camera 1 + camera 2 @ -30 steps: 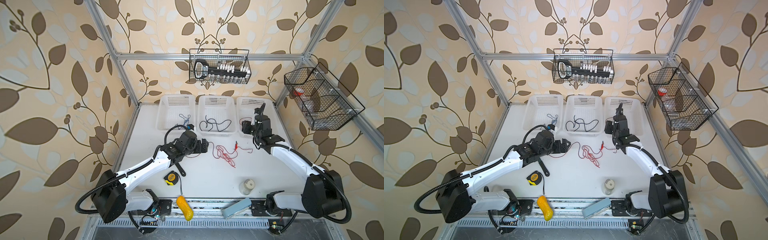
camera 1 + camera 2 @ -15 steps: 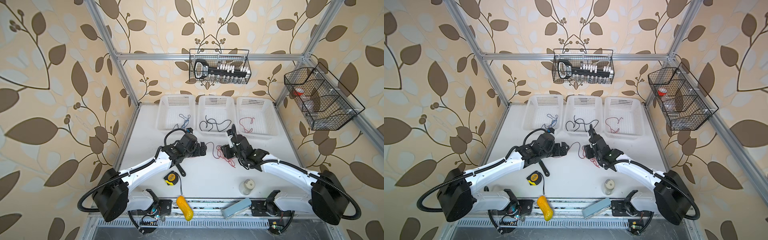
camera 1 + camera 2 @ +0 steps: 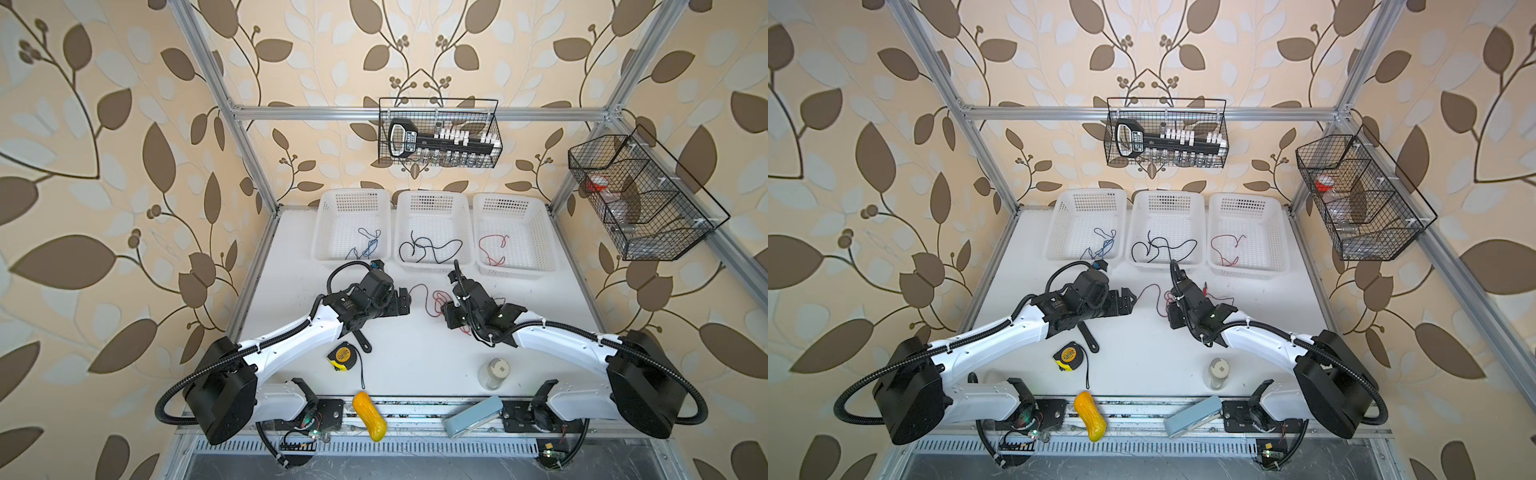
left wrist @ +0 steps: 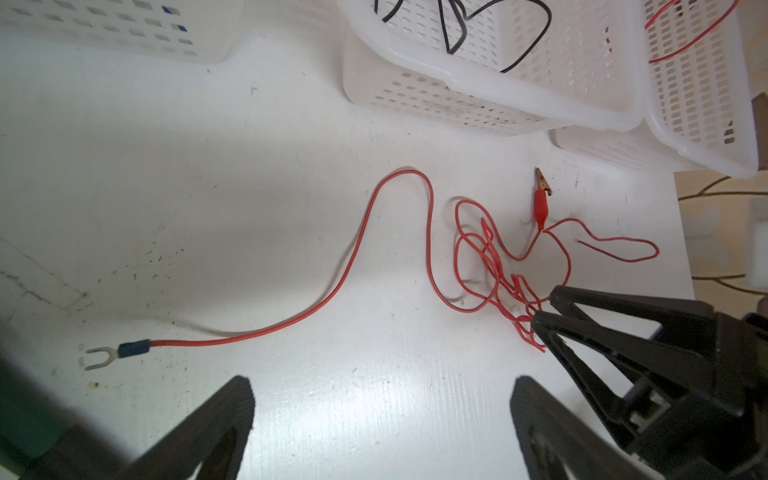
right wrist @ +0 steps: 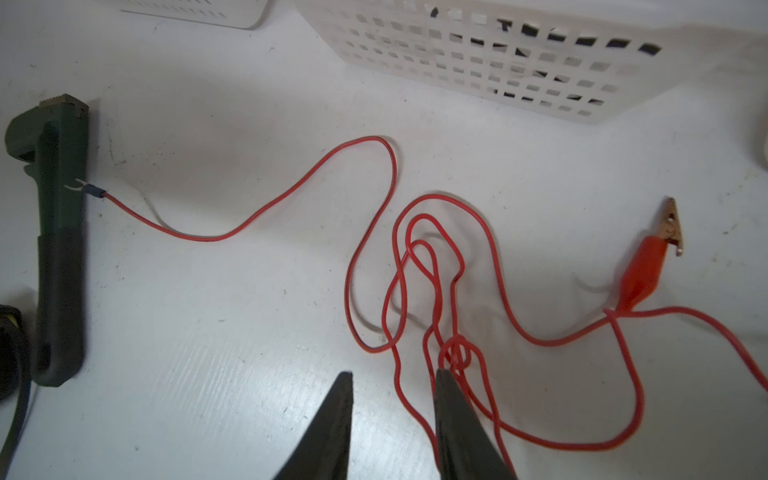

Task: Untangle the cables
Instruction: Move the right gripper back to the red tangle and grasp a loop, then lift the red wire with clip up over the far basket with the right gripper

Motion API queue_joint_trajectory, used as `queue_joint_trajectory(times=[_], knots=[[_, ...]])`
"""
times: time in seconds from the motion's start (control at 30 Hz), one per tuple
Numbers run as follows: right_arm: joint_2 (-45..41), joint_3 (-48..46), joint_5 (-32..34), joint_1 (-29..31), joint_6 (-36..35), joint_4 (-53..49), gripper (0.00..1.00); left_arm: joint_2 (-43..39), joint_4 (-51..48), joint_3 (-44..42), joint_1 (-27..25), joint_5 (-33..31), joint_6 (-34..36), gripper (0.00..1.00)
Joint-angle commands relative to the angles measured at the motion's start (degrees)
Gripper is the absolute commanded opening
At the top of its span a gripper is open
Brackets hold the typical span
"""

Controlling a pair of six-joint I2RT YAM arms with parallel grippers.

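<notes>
Red cable [image 4: 224, 341]: I read its axis left-right, fork end pointing left.
Left claw [image 4: 382, 384]: wide.
Right claw [image 5: 395, 374]: narrow, at tangle.

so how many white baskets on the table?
3, side by side along the far edge of the table: left basket, middle basket, right basket. Nothing suggests a hidden one.

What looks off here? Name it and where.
The red cables lie in a knotted heap on the table, outside the baskets, with the right pincer at the knot. A green wrench lies near their fork end, foreign to this job.
</notes>
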Motion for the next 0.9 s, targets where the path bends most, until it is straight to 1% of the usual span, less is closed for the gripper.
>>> queue_joint_trajectory(times=[0.0, 0.17, 0.3, 0.33, 0.43, 0.5, 0.53, 0.6, 0.7, 0.8, 0.87], knots=[[2.9, 2.1, -0.7, -0.2, -0.1, 1.3, 0.31, -1.0, 2.6, -0.5, -0.3, -1.4, -0.6, 0.98], [7.9, 3.9, -0.7, -1.3, -0.3, 3.4, 0.29, -1.5, 4.2, -0.9, -0.3, -2.2, 0.4, 0.98], [11.8, 5.2, -1.8, -1.7, -0.3, 4.7, 0.22, -1.8, 4.0, -0.6, -0.3, -2.7, 2.0, 0.98], [12.9, 5.8, -2.1, -1.7, -0.4, 4.8, 0.19, -1.8, 3.8, -0.4, -0.3, -2.8, 2.5, 0.98], [15.0, 6.8, -2.8, -1.7, -0.5, 5.5, 0.15, -1.8, 4.0, -0.2, -0.3, -3.4, 3.0, 0.98], [16.0, 7.5, -3.1, -1.7, -0.6, 5.4, 0.11, -1.7, 4.7, -0.4, -0.3, -3.6, 3.1, 0.98], [16.3, 7.7, -3.0, -1.7, -0.7, 5.3, 0.06, -1.7, 5.2, -0.7, -0.3, -3.6, 3.1, 0.98], [15.6, 8.0, -3.1, -1.6, -1.1, 4.7, 0.00, -1.6, 5.6, -0.8, -0.3, -3.6, 3.3, 0.98], [11.7, 7.9, -2.8, -0.8, -2.7, 3.7, 0.00, -1.7, 5.7, -0.7, -0.4, -3.6, 3.6, 0.98], [4.8, 7.8, -2.6, 0.2, -5.2, 2.4, 0.00, -2.1, 5.6, -0.3, -0.3, -3.6, 4.0, 0.98], [-0.1, 7.9, -3.8, 0.3, -6.5, 1.9, 0.00, -2.8, 5.7, -0.2, -0.3, -3.7, 4.4, 0.98]])
